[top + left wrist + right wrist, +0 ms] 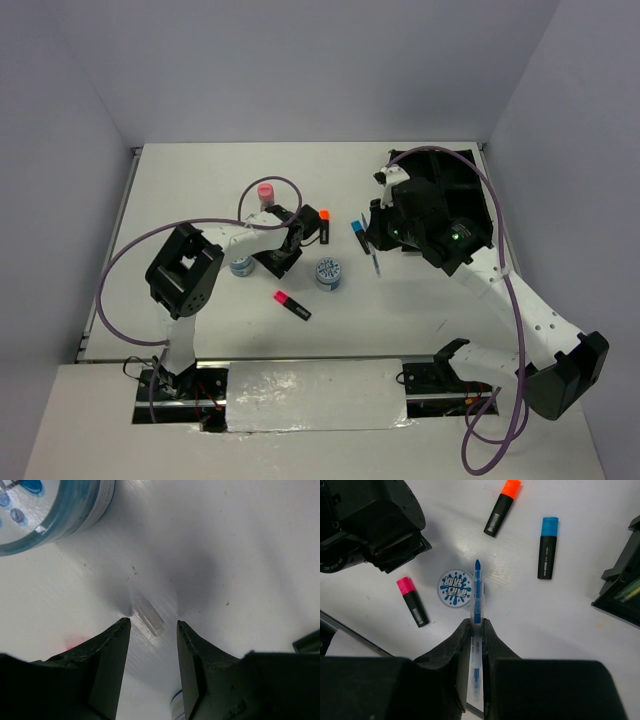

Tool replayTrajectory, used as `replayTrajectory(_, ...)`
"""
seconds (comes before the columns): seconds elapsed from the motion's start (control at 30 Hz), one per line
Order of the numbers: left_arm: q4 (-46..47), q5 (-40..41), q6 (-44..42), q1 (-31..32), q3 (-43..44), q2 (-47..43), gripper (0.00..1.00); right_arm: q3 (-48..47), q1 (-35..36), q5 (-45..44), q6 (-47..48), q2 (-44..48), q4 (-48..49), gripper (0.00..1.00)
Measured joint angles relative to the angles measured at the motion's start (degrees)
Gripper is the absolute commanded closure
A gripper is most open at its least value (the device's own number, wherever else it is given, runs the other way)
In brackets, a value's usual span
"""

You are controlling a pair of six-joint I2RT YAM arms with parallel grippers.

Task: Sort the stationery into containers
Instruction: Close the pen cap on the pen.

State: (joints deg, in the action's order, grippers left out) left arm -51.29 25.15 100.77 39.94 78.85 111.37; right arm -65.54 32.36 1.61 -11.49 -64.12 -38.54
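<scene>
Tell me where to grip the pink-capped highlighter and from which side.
Take the pink-capped highlighter by the middle of its black barrel, coming straight down from above, jaws across its narrow width. It lies flat and diagonal on the table, both long sides free, so turn the wrist to match.

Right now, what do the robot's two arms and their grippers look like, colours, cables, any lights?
Both the left arm and right arm have white links joined by bulky black joint housings. A purple cable loops loosely along each: left cable, right cable. The left gripper and right gripper are black, each with two tapered fingers. A small green light glows near the right wrist.
</scene>
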Motion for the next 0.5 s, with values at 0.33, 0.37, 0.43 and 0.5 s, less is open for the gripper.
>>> replayTrajectory(0.33, 0.4, 0.0, 0.3, 0.0, -1.0, 0.0, 0.51, 0.0, 0.0, 0.8, 0.2, 0.0, 0.0, 1.00)
replayTrajectory(0.37, 0.6, 0.0, 0.3, 0.0, -1.4, 0.0, 0.51, 0.0, 0.0, 0.8, 0.3, 0.0, 0.0, 1.00)
replayTrajectory(0.43, 0.5, 0.1, 0.6, 0.0, -2.1, 0.0, 0.52, 0.1, 0.0, 0.8, 0.3, 0.0, 0.1, 1.00)
replayTrajectory(0.5, 0.5, 0.2, 0.9, 0.0, -2.1, 0.0, 0.53, 0.3, 0.1, 0.8, 0.3, 0.0, 0.4, 1.00)
